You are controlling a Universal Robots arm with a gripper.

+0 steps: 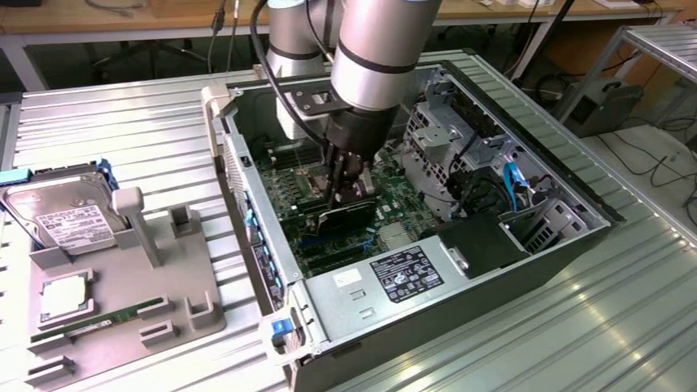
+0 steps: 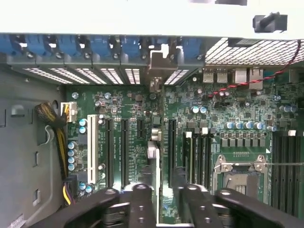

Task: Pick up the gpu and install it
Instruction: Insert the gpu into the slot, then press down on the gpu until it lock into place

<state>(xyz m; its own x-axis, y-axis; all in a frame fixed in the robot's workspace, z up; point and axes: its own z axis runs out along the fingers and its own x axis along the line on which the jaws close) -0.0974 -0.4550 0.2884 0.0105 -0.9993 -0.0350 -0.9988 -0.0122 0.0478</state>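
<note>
The gpu (image 1: 351, 217) is a thin black card standing on edge over the motherboard (image 1: 286, 192) inside the open computer case (image 1: 566, 196). My gripper (image 1: 348, 192) reaches straight down into the case and is closing on the card's top edge. In the wrist view the gpu (image 2: 157, 183) appears edge-on between the two black fingers (image 2: 141, 206) of the gripper (image 2: 164, 206). Its pale metal bracket (image 2: 156, 71) sits at the rear slot openings of the case. The card lies along the expansion slots (image 2: 124, 152); whether it is fully seated I cannot tell.
A grey fixture (image 1: 163, 314) at the exterior view's left holds a silver hard drive (image 1: 65, 216), a green RAM stick (image 1: 93, 321) and a small square chip (image 1: 64, 296). Inside the case are the power supply (image 1: 397, 273), drive cages (image 1: 441, 139) and blue cables (image 1: 512, 175). Yellow-black wires (image 2: 56, 126) lie by the slots.
</note>
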